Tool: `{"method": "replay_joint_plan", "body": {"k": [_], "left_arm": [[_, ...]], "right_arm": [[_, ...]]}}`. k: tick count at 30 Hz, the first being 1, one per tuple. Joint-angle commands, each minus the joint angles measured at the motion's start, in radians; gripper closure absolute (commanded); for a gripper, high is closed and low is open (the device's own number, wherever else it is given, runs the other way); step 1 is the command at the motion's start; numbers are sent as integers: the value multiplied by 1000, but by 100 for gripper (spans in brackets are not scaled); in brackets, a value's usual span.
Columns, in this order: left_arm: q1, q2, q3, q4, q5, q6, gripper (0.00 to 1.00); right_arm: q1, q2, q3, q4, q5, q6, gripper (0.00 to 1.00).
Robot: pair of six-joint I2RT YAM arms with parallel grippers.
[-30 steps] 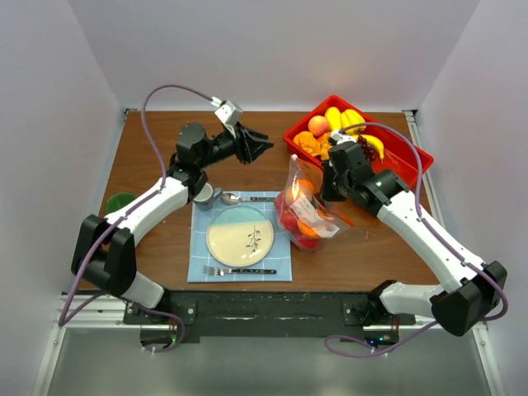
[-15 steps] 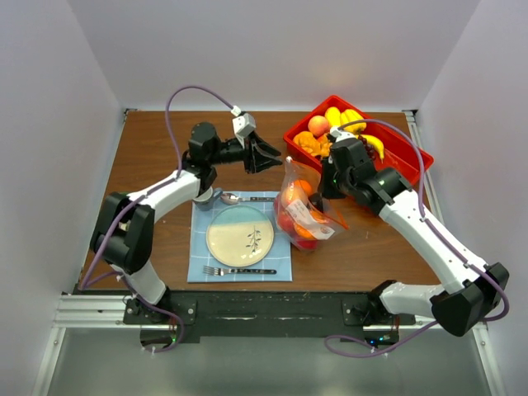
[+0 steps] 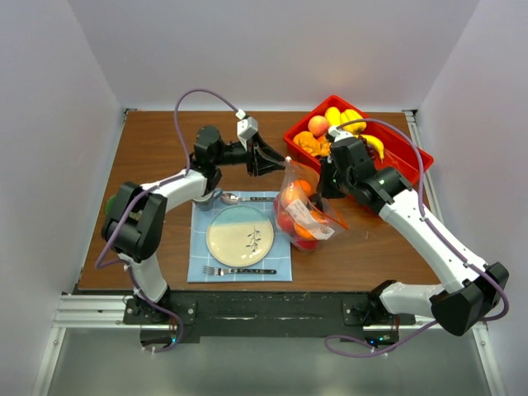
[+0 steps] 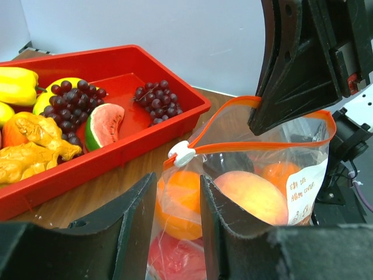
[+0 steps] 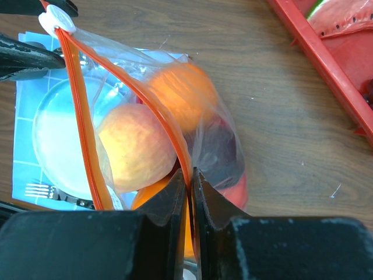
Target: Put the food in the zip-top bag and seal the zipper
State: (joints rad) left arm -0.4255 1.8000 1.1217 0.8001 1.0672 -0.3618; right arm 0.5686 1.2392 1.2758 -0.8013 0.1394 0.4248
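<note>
The zip-top bag (image 4: 245, 154) was thin clear plastic, crinkled and glossy, and its zipper (image 5: 83, 125) was a smooth orange-red plastic strip. The peach (image 5: 134, 146) inside looked matt, while the grapes (image 4: 157, 102) shone like moulded plastic. The red tray (image 4: 145, 131) was glossy hard plastic. The tabletop (image 5: 291, 116) was matt brown wood grain, lightly scratched. The fork (image 3: 235, 271) looked like bright metal.

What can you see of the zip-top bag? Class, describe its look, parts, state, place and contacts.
The zip-top bag is clear crinkly plastic with a white label, standing slumped on the wooden table between the plate and the red tray. Its orange-red zipper is parted, mouth open, with a white slider at one end. A peach, an orange and other fruit lie inside. The right gripper is shut on the zipper; the open left gripper sits near the slider, contact unclear.
</note>
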Motion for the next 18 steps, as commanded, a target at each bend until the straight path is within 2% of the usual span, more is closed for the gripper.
{"method": "replay_joint_plan", "body": {"k": [1,11,18], "left_arm": [[7,24,50,134,36,-65,59],[5,88,53,333,74,-225,59],[-2,108,56,376,79,-262,59]], "right_arm": [[1,2,36,7,-3,-23,88],[1,2,43,2,-1,-26,87],[1,0,45,-4,0,-24,87]]}}
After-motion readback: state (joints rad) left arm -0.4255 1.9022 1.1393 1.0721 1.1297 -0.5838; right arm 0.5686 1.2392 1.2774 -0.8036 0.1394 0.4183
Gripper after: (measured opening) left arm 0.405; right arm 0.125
